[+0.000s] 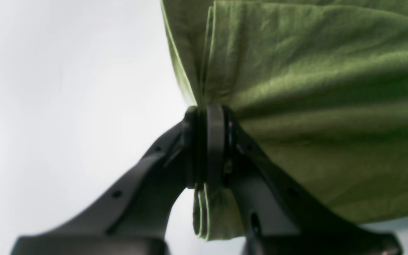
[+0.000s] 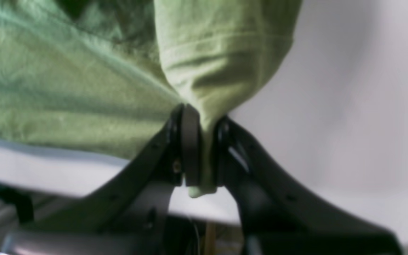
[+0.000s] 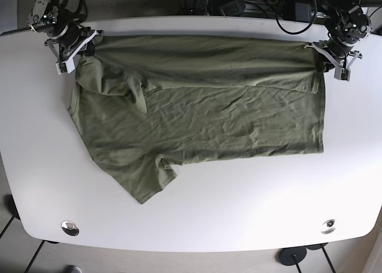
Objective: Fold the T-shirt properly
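- Overhead, the green T-shirt lies spread across the white table, filling the middle and far half of the top, with its far edge lifted into a long ridge running from 10 o'clock to 2 o'clock.
- One sleeve points toward 7 o'clock near the front of the cloth; the other is bunched at 10 o'clock, just below the right gripper.
- That right gripper, at the table's 10 o'clock corner, is clamped on the shirt: in its wrist view the black jaws are pressed together with a hemmed fold of the T-shirt pinched between them, and a small nub of cloth pokes out beneath the right gripper.
- At 2 o'clock, the left gripper holds the opposite far corner.
- From its wrist camera, the left gripper is closed tight on several stacked layers of the T-shirt, whose pale edges show both above and below the jaws.
- Two round metal fittings sit in the table's near corners, at 7 and 5 o'clock.
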Controlling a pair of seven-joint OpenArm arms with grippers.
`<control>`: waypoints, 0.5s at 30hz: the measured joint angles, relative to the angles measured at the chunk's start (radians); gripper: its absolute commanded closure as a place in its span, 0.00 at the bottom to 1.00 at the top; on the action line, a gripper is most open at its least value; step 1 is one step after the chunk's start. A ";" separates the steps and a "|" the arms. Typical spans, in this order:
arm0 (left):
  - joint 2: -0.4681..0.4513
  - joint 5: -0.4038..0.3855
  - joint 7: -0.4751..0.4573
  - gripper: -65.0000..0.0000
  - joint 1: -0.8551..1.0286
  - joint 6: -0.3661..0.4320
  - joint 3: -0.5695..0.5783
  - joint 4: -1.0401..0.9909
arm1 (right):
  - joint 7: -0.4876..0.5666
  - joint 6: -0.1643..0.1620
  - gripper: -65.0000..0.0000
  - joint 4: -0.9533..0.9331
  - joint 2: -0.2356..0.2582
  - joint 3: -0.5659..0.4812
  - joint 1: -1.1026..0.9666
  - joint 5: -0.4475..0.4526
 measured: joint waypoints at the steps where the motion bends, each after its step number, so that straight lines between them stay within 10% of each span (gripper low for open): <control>1: 0.001 -0.003 0.001 0.94 0.018 -0.007 -0.034 0.000 | -0.001 0.000 0.94 0.008 -0.002 0.000 -0.029 0.000; 9: 0.000 0.028 0.033 0.56 0.063 -0.002 -0.084 0.049 | -0.006 0.000 0.47 0.095 -0.004 0.000 -0.099 -0.005; 15: 0.000 0.027 0.036 0.52 0.027 -0.002 -0.081 0.192 | -0.016 -0.008 0.28 0.140 0.004 0.093 -0.024 0.026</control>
